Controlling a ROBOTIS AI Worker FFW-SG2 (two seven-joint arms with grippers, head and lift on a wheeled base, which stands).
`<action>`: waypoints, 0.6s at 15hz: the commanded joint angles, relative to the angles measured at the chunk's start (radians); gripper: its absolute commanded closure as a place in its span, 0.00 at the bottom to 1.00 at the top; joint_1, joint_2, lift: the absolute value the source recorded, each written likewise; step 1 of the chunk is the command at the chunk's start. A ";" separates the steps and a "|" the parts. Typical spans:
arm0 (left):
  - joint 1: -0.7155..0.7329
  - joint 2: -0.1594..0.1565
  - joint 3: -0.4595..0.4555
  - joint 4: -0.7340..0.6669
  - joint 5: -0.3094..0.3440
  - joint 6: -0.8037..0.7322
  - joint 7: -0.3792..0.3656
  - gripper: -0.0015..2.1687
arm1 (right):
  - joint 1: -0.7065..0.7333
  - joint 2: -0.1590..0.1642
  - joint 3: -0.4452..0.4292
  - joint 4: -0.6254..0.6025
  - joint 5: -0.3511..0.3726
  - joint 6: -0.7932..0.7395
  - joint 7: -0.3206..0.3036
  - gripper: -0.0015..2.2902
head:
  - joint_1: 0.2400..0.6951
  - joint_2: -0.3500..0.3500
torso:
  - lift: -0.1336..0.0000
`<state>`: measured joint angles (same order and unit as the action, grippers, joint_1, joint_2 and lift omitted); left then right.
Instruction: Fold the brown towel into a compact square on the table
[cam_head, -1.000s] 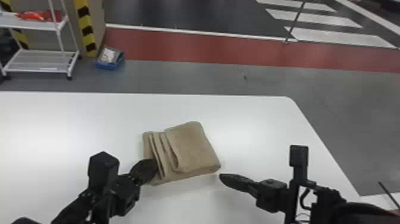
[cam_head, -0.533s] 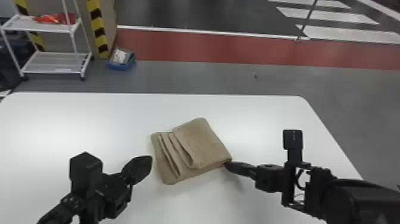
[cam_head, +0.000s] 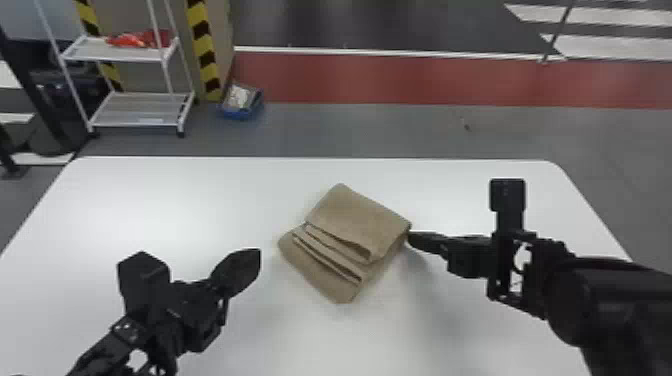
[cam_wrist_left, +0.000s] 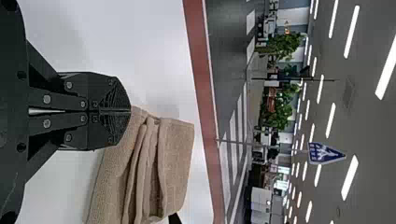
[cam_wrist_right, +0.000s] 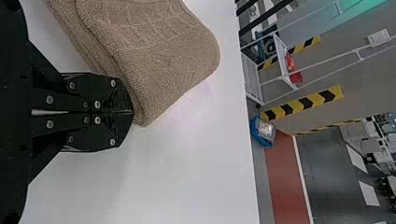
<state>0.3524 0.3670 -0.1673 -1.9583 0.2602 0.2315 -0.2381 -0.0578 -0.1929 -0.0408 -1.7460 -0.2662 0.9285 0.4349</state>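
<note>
Folded brown towel (cam_head: 360, 215) on white bench (cam_head: 150, 200), both pincers clenched, nothing gripped.
Bench seen w/ rounded far corners; white rack (cam_head: 172, 60) parked on floor beyond its far L side. Towel set flat approx mid-bench, turned at an angle to the far edge, folded into a squarish stack; top flap is laid over the far/R part, lower layers left stepped out as ridges twd near L side. L pincer (cam_head: 258, 254) held L of towel, just clear of it in head view; fingers seen pressed together in its wrist view. R pincer (cam_head: 411, 239) placed at towel's R corner, tip touching edge; fingers also closed on each other, fabric alongside, not btwn.
</note>
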 joint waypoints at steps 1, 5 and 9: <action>-0.030 -0.003 -0.020 0.058 0.004 -0.073 0.000 0.82 | 0.075 -0.008 -0.047 -0.038 -0.047 -0.018 0.010 0.83 | 1.00 0.42 | 0.07; -0.081 -0.003 -0.044 0.165 0.025 -0.223 -0.026 0.82 | 0.291 -0.040 -0.278 -0.179 -0.212 -0.138 0.099 0.68 | 1.00 0.35 | 0.07; -0.181 -0.006 -0.112 0.295 0.027 -0.294 -0.098 0.82 | 0.454 -0.007 -0.461 -0.276 -0.281 -0.178 0.278 0.79 | 1.00 0.21 | 0.07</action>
<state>0.2200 0.3611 -0.2469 -1.7238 0.2890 -0.0324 -0.3301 0.3357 -0.2187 -0.4459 -1.9813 -0.5215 0.7660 0.6946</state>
